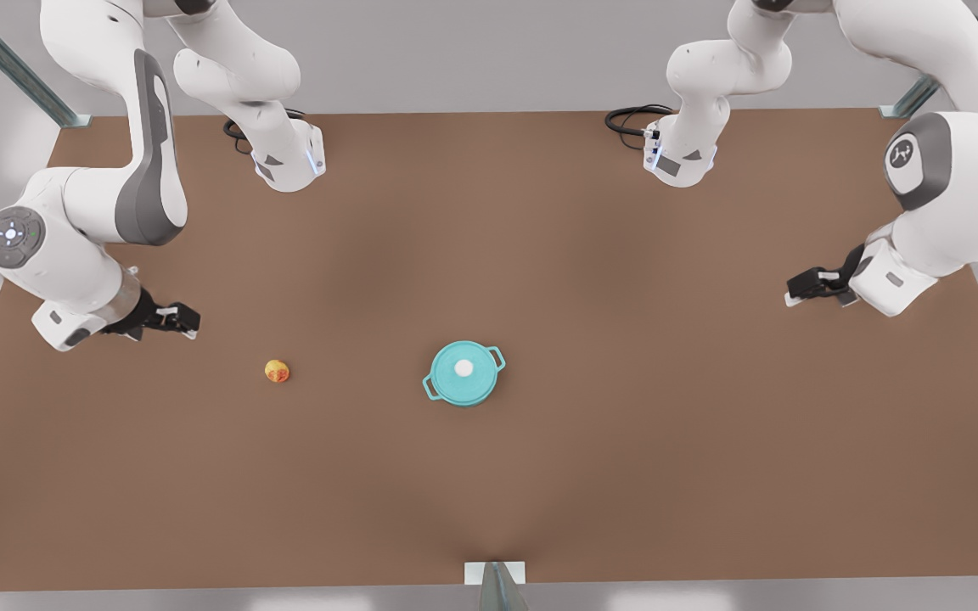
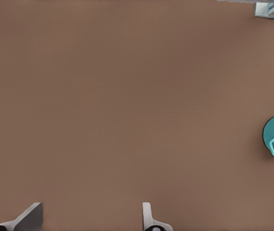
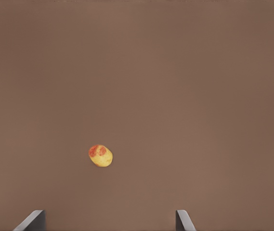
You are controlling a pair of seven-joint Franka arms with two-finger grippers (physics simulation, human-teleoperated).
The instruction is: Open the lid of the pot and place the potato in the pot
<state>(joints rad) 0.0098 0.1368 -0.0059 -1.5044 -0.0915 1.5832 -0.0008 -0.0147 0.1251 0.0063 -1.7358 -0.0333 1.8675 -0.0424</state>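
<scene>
I have the pot (image 1: 463,375) sitting mid-bench on the brown bench (image 1: 625,475), its lid (image 1: 463,368) on top with the white knob (image 1: 463,367) at the centre and a loop handle on either side. The potato (image 1: 277,371) lies alone to the pot's left in the front view, well apart from it. My right tool (image 1: 182,320) hangs over the bench's left edge in the front view, near the potato, fingers spread wide with nothing held. My left tool (image 1: 805,286) waits at the front view's right, also wide and holding nothing, well apart from the pot.
</scene>
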